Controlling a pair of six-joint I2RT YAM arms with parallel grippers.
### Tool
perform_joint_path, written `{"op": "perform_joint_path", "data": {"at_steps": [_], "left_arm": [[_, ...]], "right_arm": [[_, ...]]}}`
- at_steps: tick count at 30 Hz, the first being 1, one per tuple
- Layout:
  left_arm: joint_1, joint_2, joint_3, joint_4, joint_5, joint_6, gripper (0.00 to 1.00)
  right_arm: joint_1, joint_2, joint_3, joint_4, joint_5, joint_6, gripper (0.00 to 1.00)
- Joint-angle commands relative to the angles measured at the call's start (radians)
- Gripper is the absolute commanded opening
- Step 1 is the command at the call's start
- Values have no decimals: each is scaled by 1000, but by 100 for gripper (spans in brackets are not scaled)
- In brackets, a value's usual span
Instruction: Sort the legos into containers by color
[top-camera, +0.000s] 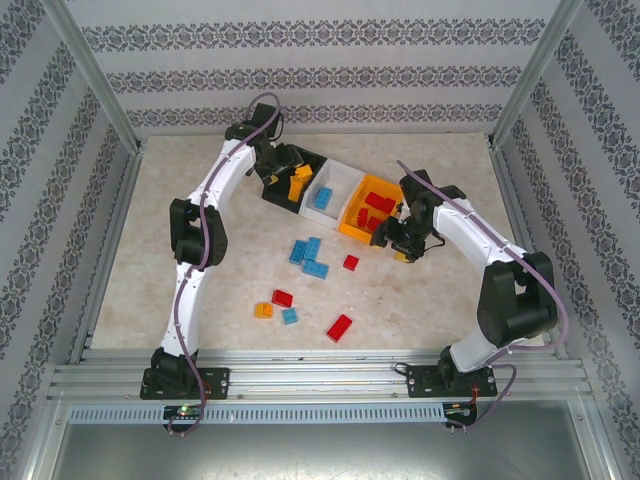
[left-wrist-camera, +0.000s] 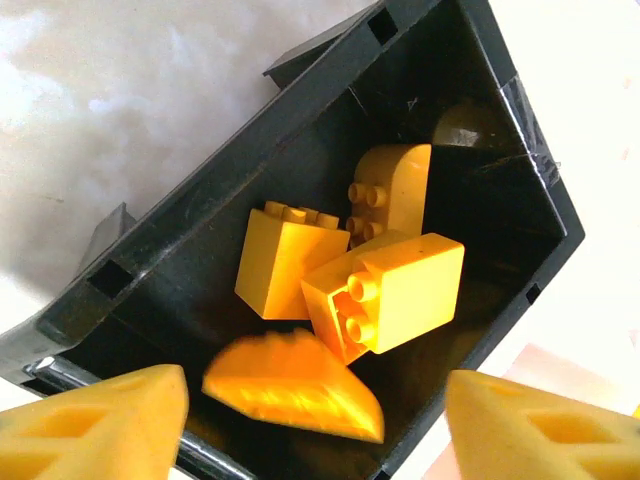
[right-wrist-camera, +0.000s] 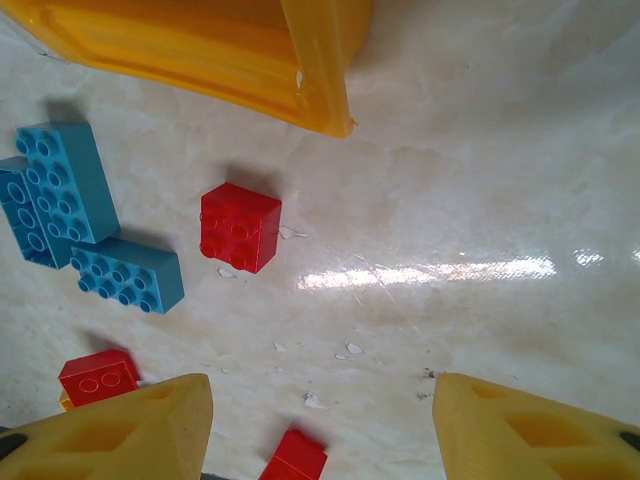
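Note:
My left gripper (top-camera: 285, 170) hangs over the black container (top-camera: 290, 190) with its jaws open (left-wrist-camera: 315, 425). Below it a blurred orange-yellow lego (left-wrist-camera: 295, 385) touches neither finger, above four orange-yellow legos (left-wrist-camera: 385, 290) in the black bin (left-wrist-camera: 150, 250). The white container (top-camera: 335, 180) holds a blue lego (top-camera: 323, 197). Red legos (top-camera: 378, 205) lie in the orange container (top-camera: 352, 222). My right gripper (top-camera: 400, 247) stands open (right-wrist-camera: 320, 440) low over bare table beside the orange bin (right-wrist-camera: 250, 50). A red lego (right-wrist-camera: 240, 227) lies ahead of it.
Loose on the table are a blue cluster (top-camera: 308, 255), red bricks (top-camera: 351, 262) (top-camera: 282, 297) (top-camera: 339, 327), an orange-yellow one (top-camera: 263, 310) and a blue one (top-camera: 289, 316). Blue bricks (right-wrist-camera: 128, 272) and red ones (right-wrist-camera: 97, 375) (right-wrist-camera: 295, 458) lie near my right fingers.

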Motion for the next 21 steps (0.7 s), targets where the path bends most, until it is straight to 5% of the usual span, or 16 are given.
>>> {"op": "perform_joint_path", "data": {"at_steps": [1,15,21], "left_arm": [[11,-4,36,-51,-9,13,97],[8,-130,-14,-147,-60,122,100],[1,-399,-377,-88,-131,204,100]], "right_arm": [[-2,-23,-7,-15,-1,-6,61],[44,-20,20,-31,19,-2,61],[84,-22,25,-34,29,11,61]]}}
